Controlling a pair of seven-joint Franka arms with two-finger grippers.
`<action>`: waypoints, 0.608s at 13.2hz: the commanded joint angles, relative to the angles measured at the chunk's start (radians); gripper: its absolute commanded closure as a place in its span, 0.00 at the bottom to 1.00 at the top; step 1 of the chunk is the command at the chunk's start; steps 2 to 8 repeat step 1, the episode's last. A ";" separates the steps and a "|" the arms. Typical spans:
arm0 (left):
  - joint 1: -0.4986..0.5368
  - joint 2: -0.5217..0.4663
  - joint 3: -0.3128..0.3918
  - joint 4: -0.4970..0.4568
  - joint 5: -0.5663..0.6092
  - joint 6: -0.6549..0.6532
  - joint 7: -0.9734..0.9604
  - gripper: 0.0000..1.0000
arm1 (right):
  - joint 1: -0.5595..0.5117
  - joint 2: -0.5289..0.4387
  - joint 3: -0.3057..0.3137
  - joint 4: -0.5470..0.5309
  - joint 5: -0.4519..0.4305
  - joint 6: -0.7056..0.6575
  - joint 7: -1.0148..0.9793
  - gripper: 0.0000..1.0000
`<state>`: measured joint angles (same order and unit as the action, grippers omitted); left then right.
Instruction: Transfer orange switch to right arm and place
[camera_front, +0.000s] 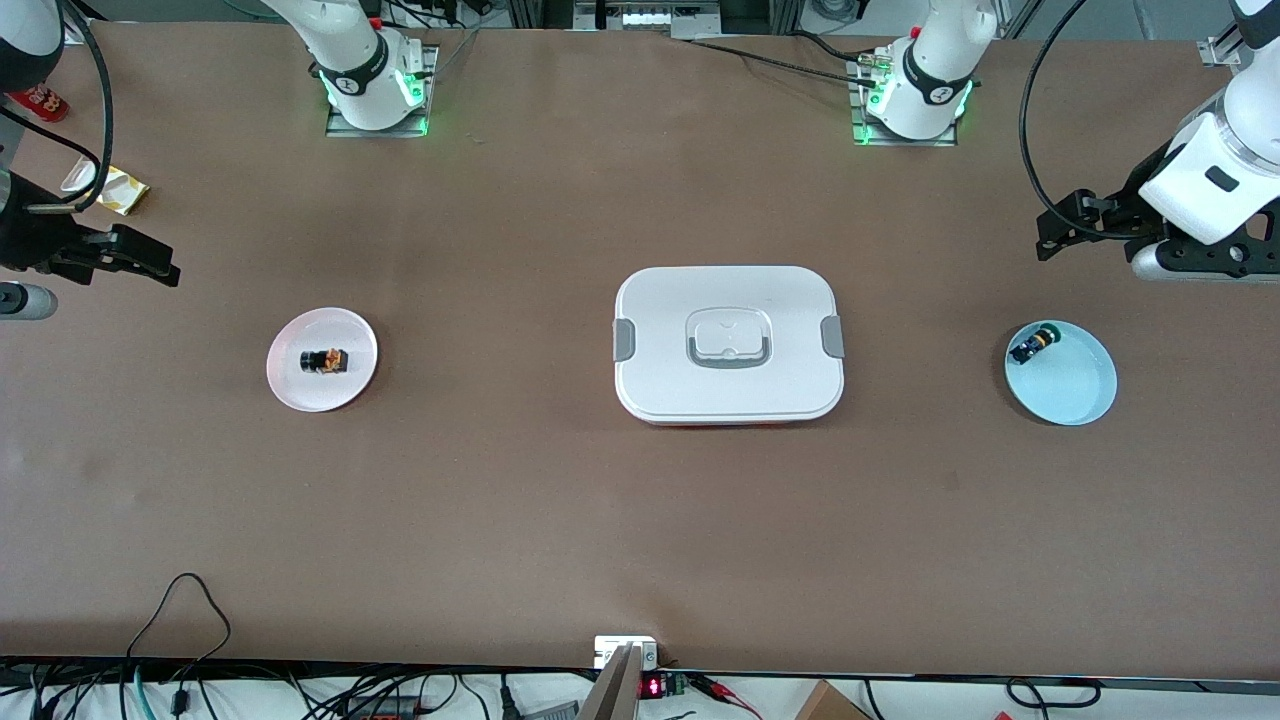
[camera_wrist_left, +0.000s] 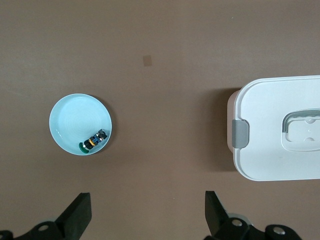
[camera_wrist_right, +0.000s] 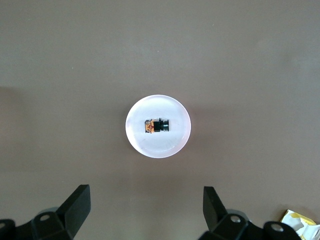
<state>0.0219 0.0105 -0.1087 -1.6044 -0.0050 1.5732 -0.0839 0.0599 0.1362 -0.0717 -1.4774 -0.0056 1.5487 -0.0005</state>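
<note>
1. Front view shows the orange switch (camera_front: 326, 359), a small black and orange part, lying on its side on a white plate (camera_front: 285, 385) toward the right arm's end of the table.
2. Right wrist view looks straight down on that same switch (camera_wrist_right: 156, 126), lying near the middle of its plate (camera_wrist_right: 172, 142).
3. Right gripper (camera_front: 150, 265) hangs in the air off that end of the table, near the plate, fingers spread apart and holding nothing.
4. Left gripper (camera_front: 1062, 225) hangs over the table at the other end, fingers also spread and holding nothing.
5. Near it, a pale blue plate (camera_front: 1075, 395) carries a second small switch (camera_front: 1031, 346) with a green end, resting by the rim.
6. A closed white box (camera_front: 728, 345) with grey clasps sits between the two plates.
7. A yellow wrapper (camera_front: 118, 189) lies near the right arm.
8. Progress, as a judgement: the orange switch already rests at the right arm's end, which fits a finished handover and placement. It would equally fit a scene laid out this way beforehand.
</note>
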 joint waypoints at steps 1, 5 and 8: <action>0.004 0.013 -0.003 0.029 0.014 -0.021 0.021 0.00 | -0.002 -0.009 0.000 0.002 0.007 -0.009 -0.006 0.00; 0.004 0.013 -0.003 0.029 0.014 -0.021 0.021 0.00 | -0.002 -0.009 0.000 0.002 0.007 -0.009 -0.006 0.00; 0.004 0.013 -0.003 0.029 0.014 -0.021 0.021 0.00 | -0.002 -0.009 0.000 0.002 0.007 -0.009 -0.006 0.00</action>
